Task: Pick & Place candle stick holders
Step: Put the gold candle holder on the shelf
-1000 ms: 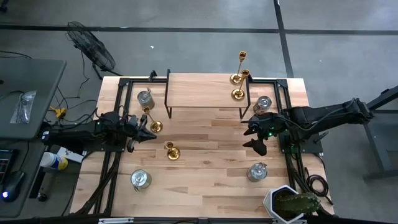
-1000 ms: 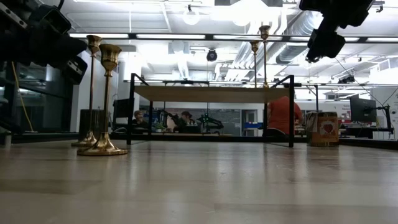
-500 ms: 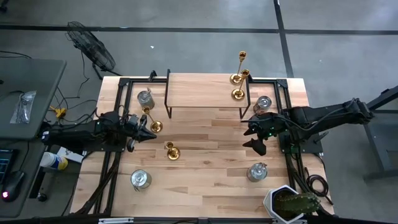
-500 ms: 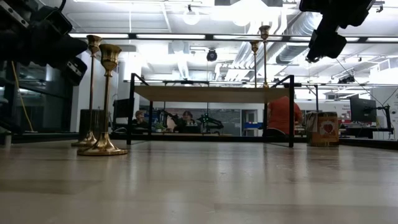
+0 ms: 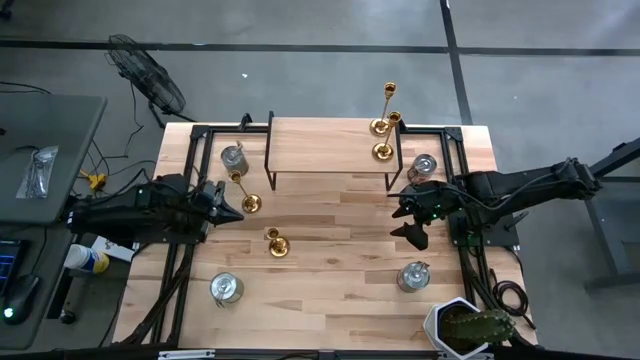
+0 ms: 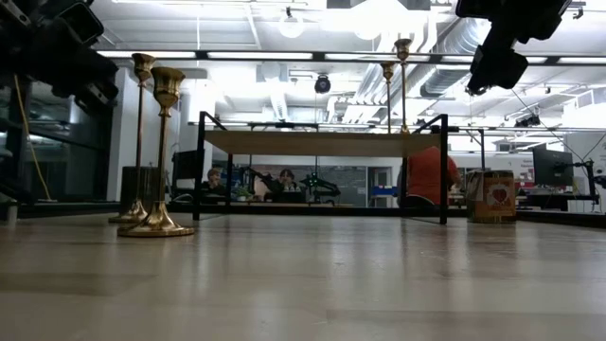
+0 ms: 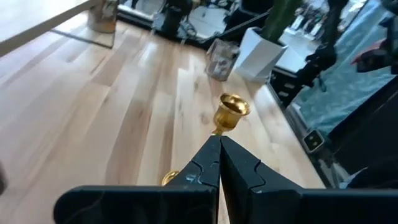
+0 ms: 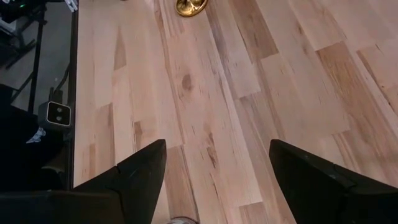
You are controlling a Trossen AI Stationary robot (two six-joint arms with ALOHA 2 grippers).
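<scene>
My left gripper (image 7: 219, 152) is clenched on nothing — a candle stick holder (image 7: 231, 112) just ahead — right gripper (image 8: 214, 168) released.

Left pincer (image 5: 237, 212) is closed, empty — right pincer (image 5: 409, 219) hangs with fingers spread.

- A robotics lab in a large industrial hall, with a grey concrete floor (image 5: 330, 80) crossed by dark lines.
- The wooden worktable (image 5: 330, 275) sits on a black metal frame (image 5: 180, 290), cables trailing beside it.
- A side desk (image 5: 45, 150) and a floor fan (image 5: 145, 75) stand close by.
- Overhead run exposed ducts (image 6: 445, 43) and strip lights (very much an open ceiling).
- People sit at workstations (image 6: 275, 185) far behind the table.
</scene>
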